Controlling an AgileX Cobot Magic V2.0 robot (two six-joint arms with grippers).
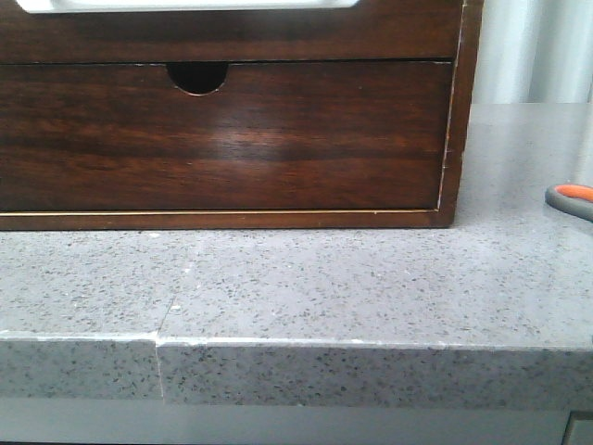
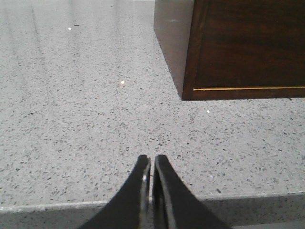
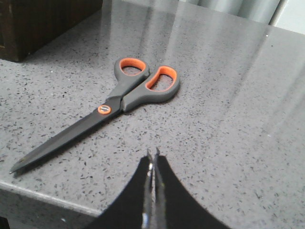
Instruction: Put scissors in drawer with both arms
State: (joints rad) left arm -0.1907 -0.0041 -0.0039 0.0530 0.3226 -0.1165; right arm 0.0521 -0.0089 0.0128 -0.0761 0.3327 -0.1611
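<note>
Judging from how things lie, nothing is done yet: at left the left gripper (image 2: 151,164) hovers over bare counter (image 1: 306,278), fingers pressed together, empty; the drawer (image 1: 222,32) sits closed in the wooden cabinet (image 1: 459,111). Rightward, the scissors (image 3: 125,98) lie flat on the counter, untouched; the right gripper (image 3: 153,160), also pinched together, hangs just short of them; both steps remain.

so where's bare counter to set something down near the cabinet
Bare counter runs from the cabinet front to the table's front edge, and along the cabinet's left side by the left gripper. Only the right end is taken: scissors lie there, near the right gripper.
</note>
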